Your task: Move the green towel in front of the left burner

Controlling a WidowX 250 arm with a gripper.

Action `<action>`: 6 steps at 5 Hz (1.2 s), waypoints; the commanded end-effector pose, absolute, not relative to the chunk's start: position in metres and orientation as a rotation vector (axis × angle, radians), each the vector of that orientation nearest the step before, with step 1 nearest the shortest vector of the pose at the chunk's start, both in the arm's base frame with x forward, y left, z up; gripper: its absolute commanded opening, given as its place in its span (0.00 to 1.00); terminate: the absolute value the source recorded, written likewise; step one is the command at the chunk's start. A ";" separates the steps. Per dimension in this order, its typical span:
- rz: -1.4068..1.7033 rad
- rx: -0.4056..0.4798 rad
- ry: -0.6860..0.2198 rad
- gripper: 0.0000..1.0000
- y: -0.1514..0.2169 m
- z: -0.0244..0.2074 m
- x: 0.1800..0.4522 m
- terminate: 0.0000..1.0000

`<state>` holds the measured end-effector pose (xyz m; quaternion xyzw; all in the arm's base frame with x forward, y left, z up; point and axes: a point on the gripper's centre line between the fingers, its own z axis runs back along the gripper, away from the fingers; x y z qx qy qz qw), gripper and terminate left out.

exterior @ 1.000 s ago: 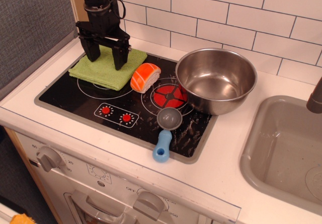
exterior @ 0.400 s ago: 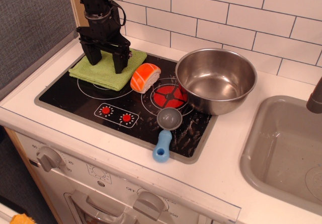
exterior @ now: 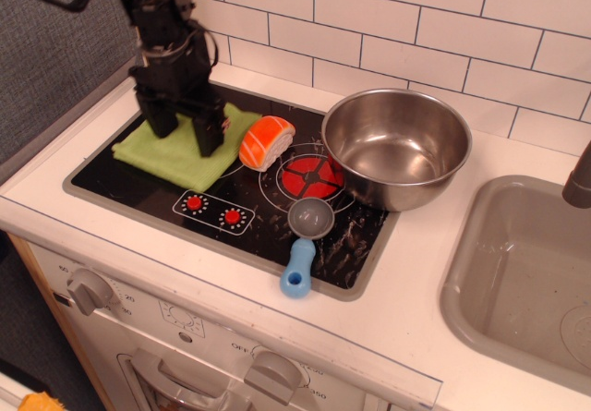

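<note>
Gripper [exterior: 183,130] jaws are spread wide w/ both tips pressed down on green towel [exterior: 166,152]; nothing is clamped btwn them. Left burner is hidden under towel.

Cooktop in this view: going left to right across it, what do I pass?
green towel with the gripper on it → salmon sushi toy → right burner → steel bowl

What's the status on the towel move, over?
Gripper open, fingers planted on green towel. Towel covers the left burner, near the cooktop's front-left. Sushi toy just right of it, not blocking.
</note>
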<state>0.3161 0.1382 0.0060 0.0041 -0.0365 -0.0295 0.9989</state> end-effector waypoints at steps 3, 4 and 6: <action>-0.049 -0.020 -0.079 1.00 0.146 0.011 0.240 0.00; -0.059 -0.015 -0.077 1.00 0.143 0.013 0.248 0.00; -0.108 0.056 -0.159 1.00 0.124 0.074 0.255 0.00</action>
